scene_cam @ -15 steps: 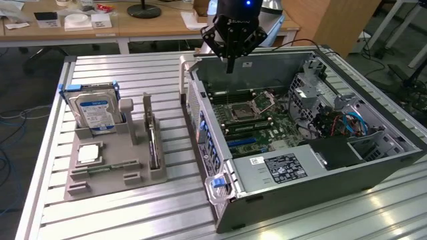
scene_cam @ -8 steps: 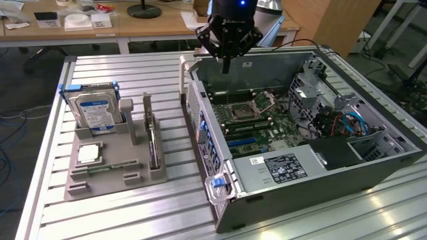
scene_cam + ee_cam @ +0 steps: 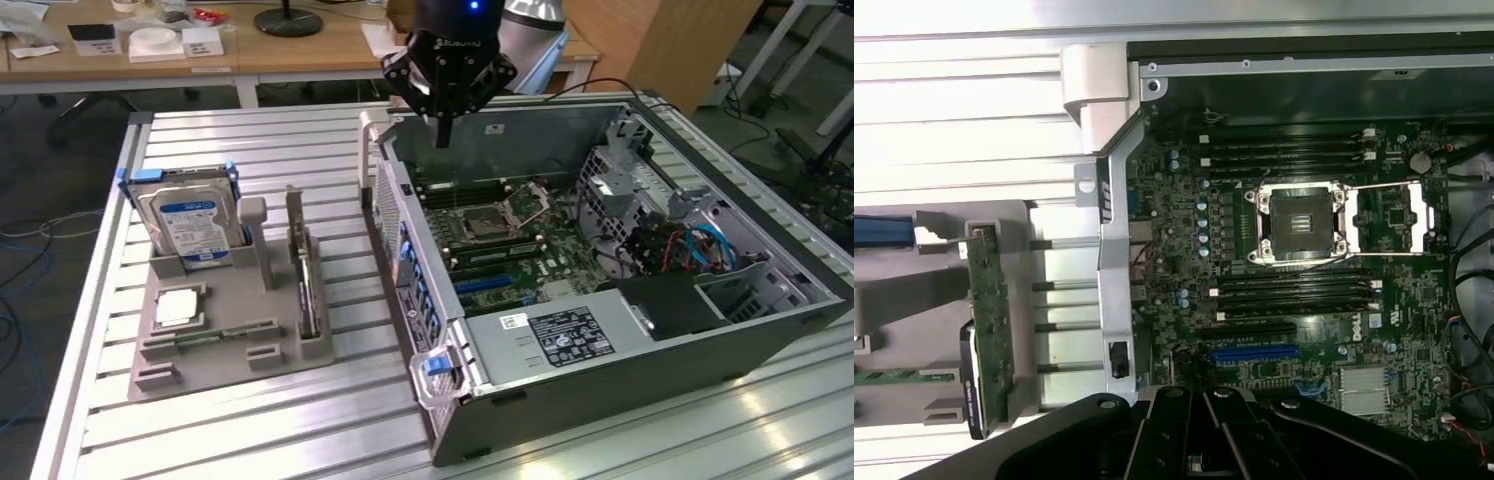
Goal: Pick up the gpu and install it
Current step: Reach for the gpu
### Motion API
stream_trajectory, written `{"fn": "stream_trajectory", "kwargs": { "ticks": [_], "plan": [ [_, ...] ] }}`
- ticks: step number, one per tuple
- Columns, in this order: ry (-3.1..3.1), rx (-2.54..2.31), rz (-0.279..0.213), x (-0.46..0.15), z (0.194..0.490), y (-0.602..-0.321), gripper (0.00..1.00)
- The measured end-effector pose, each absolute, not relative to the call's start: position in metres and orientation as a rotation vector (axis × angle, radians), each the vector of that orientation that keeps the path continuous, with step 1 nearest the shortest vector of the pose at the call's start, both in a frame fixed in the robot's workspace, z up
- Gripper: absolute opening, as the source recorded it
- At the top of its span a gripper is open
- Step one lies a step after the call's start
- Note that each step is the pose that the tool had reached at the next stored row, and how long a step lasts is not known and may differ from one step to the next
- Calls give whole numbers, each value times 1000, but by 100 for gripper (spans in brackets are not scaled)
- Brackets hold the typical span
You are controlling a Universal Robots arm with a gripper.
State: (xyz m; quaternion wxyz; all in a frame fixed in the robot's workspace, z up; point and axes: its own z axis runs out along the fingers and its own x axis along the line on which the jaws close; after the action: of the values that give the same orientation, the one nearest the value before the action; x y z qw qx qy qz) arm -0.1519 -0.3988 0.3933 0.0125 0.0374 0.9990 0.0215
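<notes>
The black gripper (image 3: 442, 140) hangs over the motherboard in the open dark-grey computer case (image 3: 694, 350). Its fingers (image 3: 442, 122) are clenched together on nothing. The gpu (image 3: 308, 295), a thin green card seen edge-on, stands well apart from them. It sits upright in a slot of the grey plastic holder tray (image 3: 200, 365), near the edge of the slatted aluminium surface (image 3: 240, 430) on the exterior view's left. A grey upright post (image 3: 294, 215) rises just beside the card. The case's pale side wall (image 3: 400, 250) stands between it and the green motherboard (image 3: 501, 235). In the same tray a boxy silver hard drive (image 3: 187, 225) stands on end, its blue-and-white label too small to read, and a small square silver chip (image 3: 178, 307) lies flat. Inside the case are an empty processor socket (image 3: 1299, 225), a blue expansion slot (image 3: 1254, 353) and blue cables (image 3: 707, 245). White lettering on the board looks like a Dell mark (image 3: 1351, 324). The print on the power supply's black-and-white label (image 3: 567, 337) cannot be made out.
</notes>
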Motion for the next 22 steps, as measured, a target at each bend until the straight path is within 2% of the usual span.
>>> {"fn": "stream_trajectory", "kwargs": {
  "ticks": [22],
  "plan": [
    [3114, 117, 67, -180, 393, -399, 11]
  ]
}}
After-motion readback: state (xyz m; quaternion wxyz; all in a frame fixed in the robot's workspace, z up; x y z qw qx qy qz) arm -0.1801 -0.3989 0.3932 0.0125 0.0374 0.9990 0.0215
